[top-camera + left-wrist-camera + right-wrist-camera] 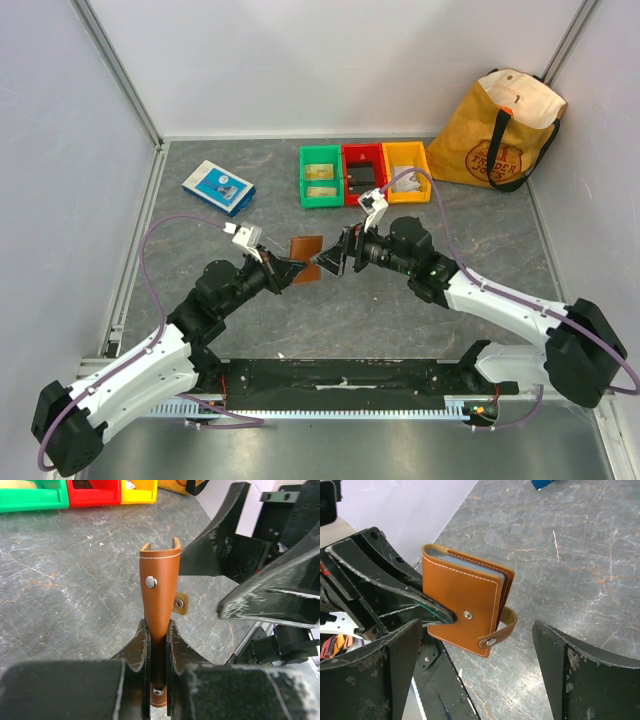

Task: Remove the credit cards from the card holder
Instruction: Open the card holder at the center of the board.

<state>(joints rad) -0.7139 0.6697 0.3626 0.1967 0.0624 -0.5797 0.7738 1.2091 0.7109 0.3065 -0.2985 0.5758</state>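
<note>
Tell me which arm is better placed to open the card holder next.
The right arm. Its jaws stand open, facing the card holder and its loose strap. The left arm is busy: its jaws are shut on the holder.

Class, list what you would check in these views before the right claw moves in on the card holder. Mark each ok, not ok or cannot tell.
1. Grip of left claw on card holder: ok, shut on it.
2. Opening of right claw: ok, open and facing it.
3. Snap on strap undone: ok.
4. Both covers spread apart: not ok, nearly closed.
5. Any credit cards exposed: cannot tell, none visible.
</note>
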